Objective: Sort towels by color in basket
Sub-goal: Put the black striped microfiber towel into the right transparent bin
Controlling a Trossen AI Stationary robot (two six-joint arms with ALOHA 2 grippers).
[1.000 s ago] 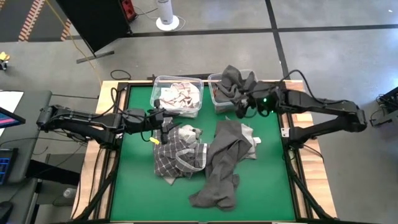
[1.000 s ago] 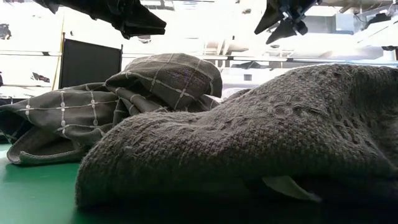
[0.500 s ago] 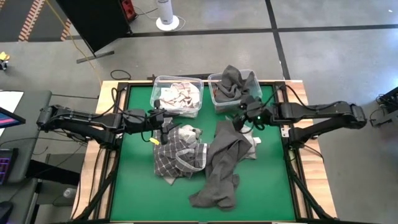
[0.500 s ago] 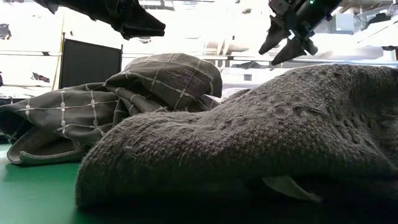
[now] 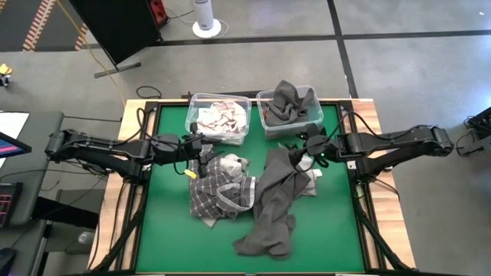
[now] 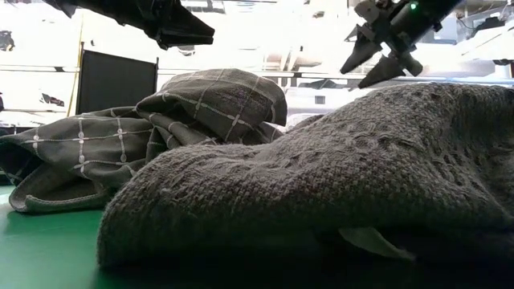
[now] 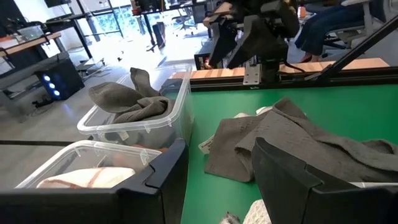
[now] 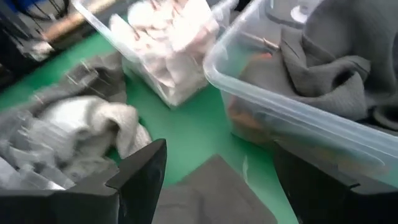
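Observation:
On the green table lie a grey-and-white checked towel (image 5: 217, 193), a long dark grey towel (image 5: 273, 201) and a light towel (image 5: 231, 162) between them. A clear bin (image 5: 220, 118) holds pale towels. A second clear bin (image 5: 290, 112) holds a dark grey towel (image 5: 286, 98), partly draped over its rim. My right gripper (image 5: 296, 156) hangs open above the long dark grey towel's far end (image 8: 211, 186), in front of the second bin, touching nothing. My left gripper (image 5: 202, 158) hovers open at the checked towel's far edge, nothing between its fingers (image 7: 155, 180).
Both bins stand side by side along the far edge. A small white cloth (image 5: 313, 173) peeks out beside the dark grey towel. Bare green mat (image 5: 169, 230) lies at the near left and near right. In the low view the towels fill the foreground (image 6: 321, 185).
My right gripper has come away from above the second bin toward the table's near edge and down, rolling as it went. It now hangs over the long dark grey towel's far end and has stayed open. The towels on the table have not moved.

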